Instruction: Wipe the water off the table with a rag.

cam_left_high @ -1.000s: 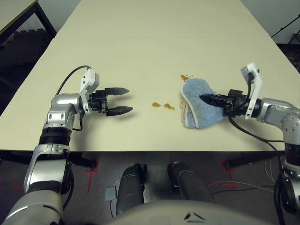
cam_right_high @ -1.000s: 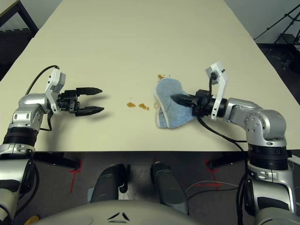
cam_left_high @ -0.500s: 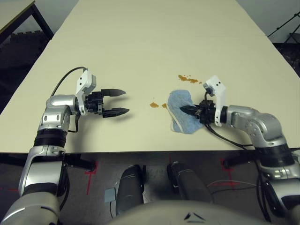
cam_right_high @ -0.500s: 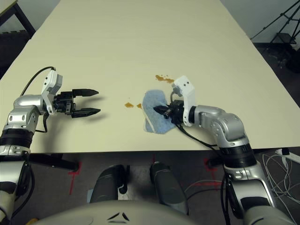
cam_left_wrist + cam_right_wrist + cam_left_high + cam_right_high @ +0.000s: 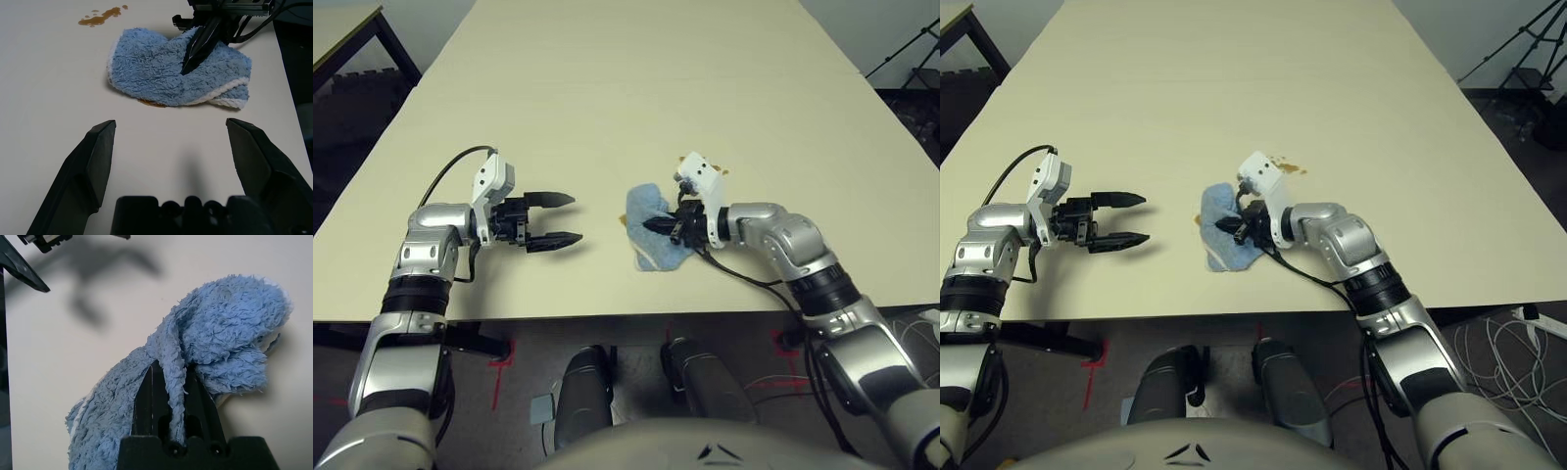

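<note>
One rag pinched in right pincer on table, left pincer spread, apart.

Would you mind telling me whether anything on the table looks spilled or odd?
Yes: orange-brown water is splashed on the table beyond the rag, and a thin smear peeks from under the rag's left edge.

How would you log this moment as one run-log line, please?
right gripper: shut on rag | left gripper: open, idle | spill: remains beyond rag
</note>
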Controlling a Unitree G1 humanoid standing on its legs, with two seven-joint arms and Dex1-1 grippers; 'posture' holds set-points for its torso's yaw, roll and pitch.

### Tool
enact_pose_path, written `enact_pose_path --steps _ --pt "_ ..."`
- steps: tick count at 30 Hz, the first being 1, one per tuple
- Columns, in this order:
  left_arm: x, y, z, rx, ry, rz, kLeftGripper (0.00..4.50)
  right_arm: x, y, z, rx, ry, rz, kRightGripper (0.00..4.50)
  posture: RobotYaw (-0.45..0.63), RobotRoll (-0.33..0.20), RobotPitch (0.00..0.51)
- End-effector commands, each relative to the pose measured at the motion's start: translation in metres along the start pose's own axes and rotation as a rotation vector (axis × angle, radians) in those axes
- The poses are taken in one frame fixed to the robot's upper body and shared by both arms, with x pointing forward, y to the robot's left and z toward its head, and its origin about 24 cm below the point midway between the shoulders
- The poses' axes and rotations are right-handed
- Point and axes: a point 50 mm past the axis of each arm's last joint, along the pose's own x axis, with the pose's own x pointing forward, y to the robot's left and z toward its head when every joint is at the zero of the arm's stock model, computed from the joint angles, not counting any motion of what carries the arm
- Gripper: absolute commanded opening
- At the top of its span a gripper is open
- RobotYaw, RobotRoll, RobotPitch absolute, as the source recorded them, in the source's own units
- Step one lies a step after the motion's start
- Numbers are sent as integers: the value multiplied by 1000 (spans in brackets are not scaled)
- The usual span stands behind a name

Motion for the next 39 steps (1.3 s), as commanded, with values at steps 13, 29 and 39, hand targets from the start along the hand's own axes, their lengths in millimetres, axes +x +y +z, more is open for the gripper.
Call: enact_pose_path --steps 13,29,39 --pt "2 2 2 10 8 3 4500 0 -8 -27 15 129 -19 16 -292 0 124" --pt "10 8 2 19 3 -13 4500 -103 -44 -40 52 195 -274 16 -329 0 121" --pt "15 10 0 24 -1 -19 4500 -178 -59 -56 84 274 -477 16 -343 0 118"
